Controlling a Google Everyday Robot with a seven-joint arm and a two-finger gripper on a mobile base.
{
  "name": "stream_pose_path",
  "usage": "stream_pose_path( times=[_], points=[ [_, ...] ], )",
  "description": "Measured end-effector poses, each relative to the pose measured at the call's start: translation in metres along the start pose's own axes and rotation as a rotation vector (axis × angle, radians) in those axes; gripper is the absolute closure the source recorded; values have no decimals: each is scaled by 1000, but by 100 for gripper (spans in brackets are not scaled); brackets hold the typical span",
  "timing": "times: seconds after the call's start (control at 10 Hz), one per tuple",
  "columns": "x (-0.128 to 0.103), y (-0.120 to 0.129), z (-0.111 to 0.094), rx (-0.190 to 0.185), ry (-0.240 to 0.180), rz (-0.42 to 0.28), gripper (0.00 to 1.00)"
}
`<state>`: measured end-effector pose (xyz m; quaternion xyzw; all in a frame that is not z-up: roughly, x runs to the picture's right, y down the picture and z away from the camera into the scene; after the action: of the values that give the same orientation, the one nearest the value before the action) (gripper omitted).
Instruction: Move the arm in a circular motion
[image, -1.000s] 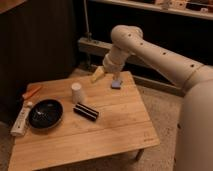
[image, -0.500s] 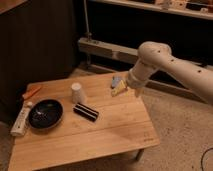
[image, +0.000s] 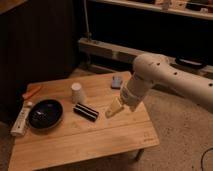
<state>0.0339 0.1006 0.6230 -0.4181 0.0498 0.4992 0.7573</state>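
Compared with half a second ago, we see that the gripper (image: 114, 109) has come away from the far edge of the table (image: 100, 145) and now hangs lower, over the middle of the top and toward its right edge. The small blue-grey object (image: 117, 81) near the far edge, which the gripper partly covered before, is now free. The elbow has also dropped a little.

The arm (image: 165, 75) enters from the right, bends at its rounded elbow and goes down and to the left. Its pale tip points obliquely at the wood, just beside the right end of the black block (image: 86, 111). The gripper is open.

The white cup (image: 76, 92), the dark bowl (image: 45, 112), the white bottle (image: 21, 120) at the left edge and the orange item (image: 31, 92) at the far left corner have not moved.
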Motion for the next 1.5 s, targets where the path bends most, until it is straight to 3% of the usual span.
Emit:
stream_pose_path(
  times=[0.2, 0.4, 0.7, 0.9, 1.1, 1.3, 1.5],
  points=[
    [-32, 49, 9, 5, -2, -114, 20],
    [-77, 89, 5, 8, -38, -197, 20],
    [-155, 109, 5, 22, -74, -216, 20],
    [-202, 88, 2, 30, -99, -157, 20],
    [-234, 47, -3, 43, -118, -56, 20],
    [-238, 14, -7, 58, -129, 29, 20],
    [-221, -26, -14, 81, -136, 119, 20]
  ],
)
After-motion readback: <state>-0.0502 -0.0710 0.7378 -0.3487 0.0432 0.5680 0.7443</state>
